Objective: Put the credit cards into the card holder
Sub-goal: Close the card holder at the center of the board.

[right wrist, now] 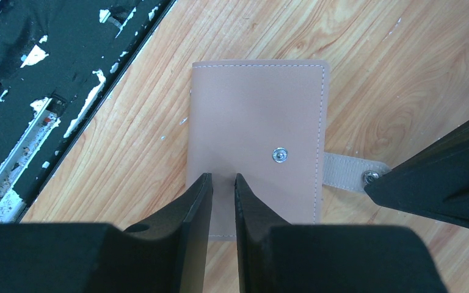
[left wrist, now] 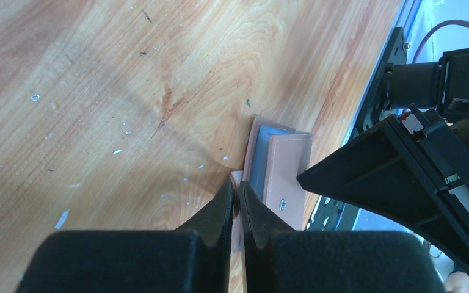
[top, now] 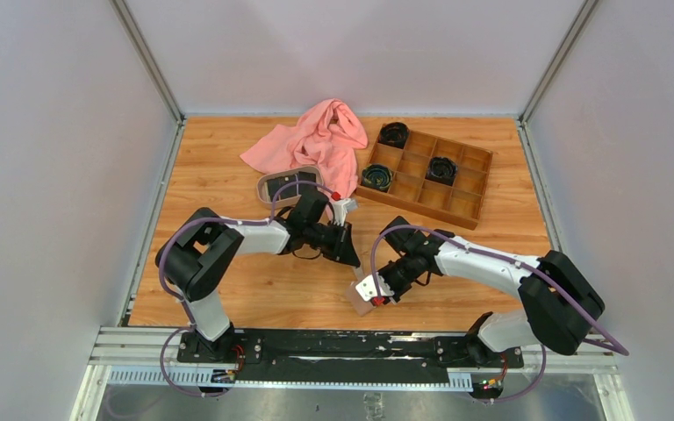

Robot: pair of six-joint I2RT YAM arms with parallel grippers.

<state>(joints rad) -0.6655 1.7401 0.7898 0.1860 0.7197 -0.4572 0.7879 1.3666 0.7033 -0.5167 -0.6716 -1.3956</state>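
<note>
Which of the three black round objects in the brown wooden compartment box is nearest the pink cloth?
The black round object in the box's near-left corner compartment; the others lie farther from the cloth.

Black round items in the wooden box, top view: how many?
3, all in the wooden box: one in the far-left corner compartment, one in the near-left corner compartment, one in a middle compartment. The other compartments look empty.

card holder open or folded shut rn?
Folded shut, unsnapped. The card holder lies flat with its snap stud bare; the strap tab sticks out sideways, pinched by the left pincer.
</note>
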